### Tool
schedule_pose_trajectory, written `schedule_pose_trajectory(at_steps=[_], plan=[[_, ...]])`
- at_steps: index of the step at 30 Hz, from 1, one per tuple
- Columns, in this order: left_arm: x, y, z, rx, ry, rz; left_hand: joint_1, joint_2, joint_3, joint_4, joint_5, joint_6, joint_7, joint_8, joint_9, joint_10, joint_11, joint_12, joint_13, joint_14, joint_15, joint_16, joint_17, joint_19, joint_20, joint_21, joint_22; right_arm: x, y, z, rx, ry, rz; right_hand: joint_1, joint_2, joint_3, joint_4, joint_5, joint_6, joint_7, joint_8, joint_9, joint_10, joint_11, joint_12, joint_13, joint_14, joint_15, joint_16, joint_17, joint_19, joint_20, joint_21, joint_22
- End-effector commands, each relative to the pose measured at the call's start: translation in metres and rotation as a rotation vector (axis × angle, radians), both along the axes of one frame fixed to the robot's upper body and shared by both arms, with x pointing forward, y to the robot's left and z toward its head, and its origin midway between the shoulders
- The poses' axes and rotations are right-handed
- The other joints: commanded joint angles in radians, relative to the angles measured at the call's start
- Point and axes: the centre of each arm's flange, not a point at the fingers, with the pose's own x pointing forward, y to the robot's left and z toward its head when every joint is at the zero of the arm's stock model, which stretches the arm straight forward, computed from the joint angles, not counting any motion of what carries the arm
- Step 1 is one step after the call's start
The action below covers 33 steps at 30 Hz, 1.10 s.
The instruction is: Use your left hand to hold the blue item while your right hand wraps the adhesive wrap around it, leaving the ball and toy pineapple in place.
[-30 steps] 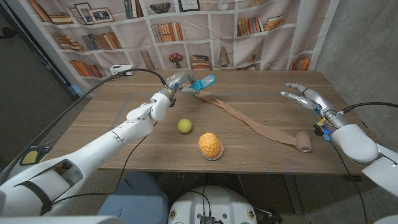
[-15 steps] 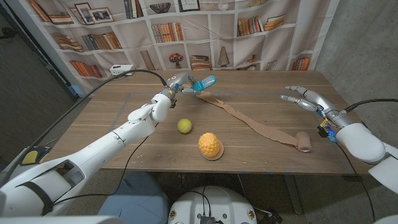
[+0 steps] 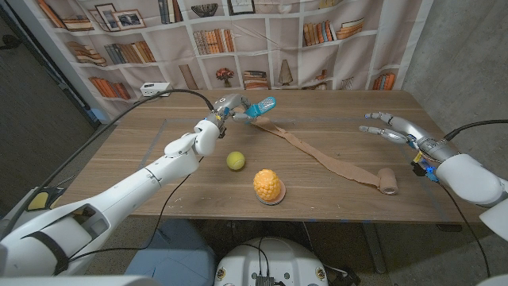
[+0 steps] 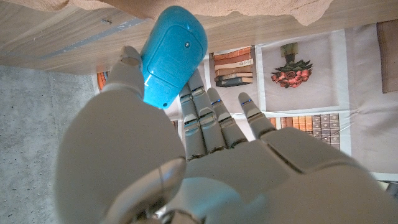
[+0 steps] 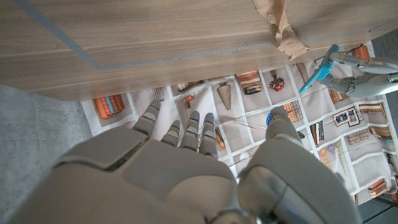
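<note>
The blue item (image 3: 260, 106) is gripped in the left hand (image 3: 225, 108), raised above the far part of the table (image 3: 143, 159). The adhesive wrap (image 3: 325, 162) trails from it across the wood to its roll (image 3: 387, 181), which lies near the front edge below the right hand (image 3: 387, 125). That hand hovers with fingers apart, holding nothing. The ball (image 3: 235, 160) and toy pineapple (image 3: 269, 186) sit nearer the robot than the left hand, with bare wood around them. A printed bookshelf backdrop (image 3: 238, 40) hangs behind the table.

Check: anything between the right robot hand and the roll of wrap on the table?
Nothing visible. The right robot hand hovers open above bare table; the roll lies nearer the robot, and its strip runs off toward the blue item.
</note>
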Motion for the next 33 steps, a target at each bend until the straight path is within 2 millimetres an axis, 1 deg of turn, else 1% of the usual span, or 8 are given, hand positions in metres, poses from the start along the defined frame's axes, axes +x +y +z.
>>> schedule_pose_trajectory(at_steps=[1, 14, 17, 24, 33], plan=[[0.003, -0.004, 0.006, 0.014, 0.002, -0.002, 0.156, 0.161, 0.0, 0.001, 0.003, 0.17, -0.164, 0.139, 0.003, 0.154, -0.153, 0.002, 0.209, 0.069, -0.078, -0.007, 0.004, -0.003, -0.004, 0.0, 0.005, 0.0, -0.003, -0.001, -0.085, 0.035, -0.04, 0.01, 0.0, 0.005, 0.002, 0.003, -0.009, -0.004, -0.005, 0.004, -0.006, -0.002, -0.002, 0.002, -0.01, 0.0, 0.001, 0.003, 0.003, 0.005, 0.0, 0.004], [0.012, -0.008, 0.009, 0.008, 0.028, -0.022, 0.157, 0.162, -0.004, 0.002, 0.002, 0.167, -0.166, 0.139, 0.003, 0.155, -0.153, 0.002, 0.209, 0.068, -0.077, -0.009, 0.008, -0.004, -0.003, 0.0, 0.005, 0.001, -0.004, -0.006, -0.163, 0.058, -0.1, 0.009, -0.01, 0.0, 0.003, 0.004, -0.024, -0.01, -0.01, 0.004, -0.016, -0.004, -0.006, 0.003, -0.014, -0.002, 0.0, 0.003, -0.001, 0.004, -0.001, 0.004], [0.015, -0.008, 0.014, 0.024, 0.036, -0.025, 0.156, 0.162, -0.004, 0.002, 0.002, 0.169, -0.165, 0.139, 0.002, 0.156, -0.153, 0.002, 0.209, 0.068, -0.077, -0.01, 0.009, -0.005, -0.004, 0.0, 0.005, 0.001, -0.003, -0.008, -0.181, 0.066, -0.118, 0.012, -0.015, -0.003, 0.004, 0.006, -0.064, -0.016, -0.021, 0.004, -0.03, 0.001, -0.01, 0.003, -0.018, -0.002, 0.0, 0.003, -0.003, 0.003, -0.002, 0.004], [0.019, -0.014, 0.014, 0.035, 0.036, -0.029, 0.156, 0.162, -0.006, 0.002, 0.002, 0.172, -0.167, 0.141, 0.002, 0.156, -0.154, 0.001, 0.208, 0.066, -0.077, -0.013, 0.011, -0.009, -0.003, -0.002, 0.005, 0.0, -0.003, -0.013, -0.207, 0.084, -0.141, 0.014, -0.017, -0.004, 0.004, 0.007, -0.079, -0.014, -0.022, 0.004, -0.04, 0.002, -0.012, 0.003, -0.022, 0.001, -0.001, 0.003, -0.004, 0.002, -0.002, 0.004], [0.022, -0.014, 0.015, 0.036, 0.04, -0.03, 0.158, 0.162, -0.007, 0.002, 0.002, 0.171, -0.166, 0.141, 0.001, 0.156, -0.154, 0.0, 0.207, 0.065, -0.077, -0.015, 0.013, -0.009, -0.003, -0.002, 0.005, 0.0, -0.003, -0.017, -0.258, 0.111, -0.163, 0.018, -0.02, -0.004, 0.003, 0.009, -0.091, -0.013, -0.022, 0.005, -0.048, -0.001, -0.014, 0.004, -0.023, 0.001, -0.001, 0.003, -0.006, 0.002, -0.002, 0.004]])
